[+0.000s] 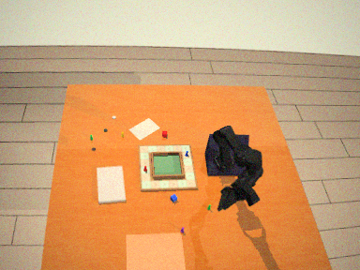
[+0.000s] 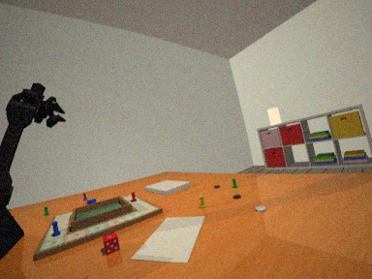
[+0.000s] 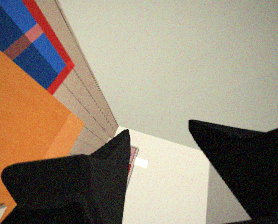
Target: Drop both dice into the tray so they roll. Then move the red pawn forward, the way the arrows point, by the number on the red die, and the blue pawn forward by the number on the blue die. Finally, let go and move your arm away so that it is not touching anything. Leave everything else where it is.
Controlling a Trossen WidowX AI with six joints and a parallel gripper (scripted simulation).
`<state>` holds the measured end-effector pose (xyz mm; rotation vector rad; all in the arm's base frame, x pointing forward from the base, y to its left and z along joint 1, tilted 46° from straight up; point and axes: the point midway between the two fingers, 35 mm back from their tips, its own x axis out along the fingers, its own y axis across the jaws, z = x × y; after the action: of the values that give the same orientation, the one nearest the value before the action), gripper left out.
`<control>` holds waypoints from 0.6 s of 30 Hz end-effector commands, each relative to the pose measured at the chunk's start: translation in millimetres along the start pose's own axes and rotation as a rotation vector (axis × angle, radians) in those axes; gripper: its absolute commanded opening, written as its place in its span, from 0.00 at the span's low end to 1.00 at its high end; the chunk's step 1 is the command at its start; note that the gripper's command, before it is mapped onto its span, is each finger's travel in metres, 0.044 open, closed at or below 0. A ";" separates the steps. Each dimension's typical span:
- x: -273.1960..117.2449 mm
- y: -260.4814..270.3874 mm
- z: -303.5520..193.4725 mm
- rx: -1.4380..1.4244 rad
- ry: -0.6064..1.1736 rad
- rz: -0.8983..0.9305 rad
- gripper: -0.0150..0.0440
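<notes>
The red die [image 1: 164,134] [image 2: 110,243] lies on the table beyond the board's back edge. The blue die [image 1: 173,198] [image 2: 91,201] lies on the table just off the opposite edge. The tray [image 1: 169,176] [image 2: 102,218] sits mid-board, with no die seen inside. The red pawn [image 1: 145,169] [image 2: 134,197] stands on the left side of the board [image 1: 169,186] and the blue pawn [image 1: 187,154] [image 2: 55,229] on the right side. Arrows are too small to read. My gripper [image 1: 220,208] [image 2: 62,116] [image 3: 158,129] is open and empty, high above the table, away from both dice.
Green pawns [image 1: 209,207] [image 1: 91,138], a purple pawn [image 1: 182,230] and a yellow pawn [image 1: 123,134] stand around the board. A white sheet [image 1: 144,128], a pale book-like block [image 1: 111,184] and small discs [image 1: 105,130] [image 1: 113,117] lie on the table [image 1: 94,234].
</notes>
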<state>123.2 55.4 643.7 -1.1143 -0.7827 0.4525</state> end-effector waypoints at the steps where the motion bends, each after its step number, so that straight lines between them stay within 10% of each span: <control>1: 14.5 23.6 46.7 -0.163 0.004 0.006 0.72; 18: 129.4 160.1 87.5 -0.482 0.139 0.219 0.72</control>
<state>127.5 237.7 581.1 -1.6101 -0.7199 0.3569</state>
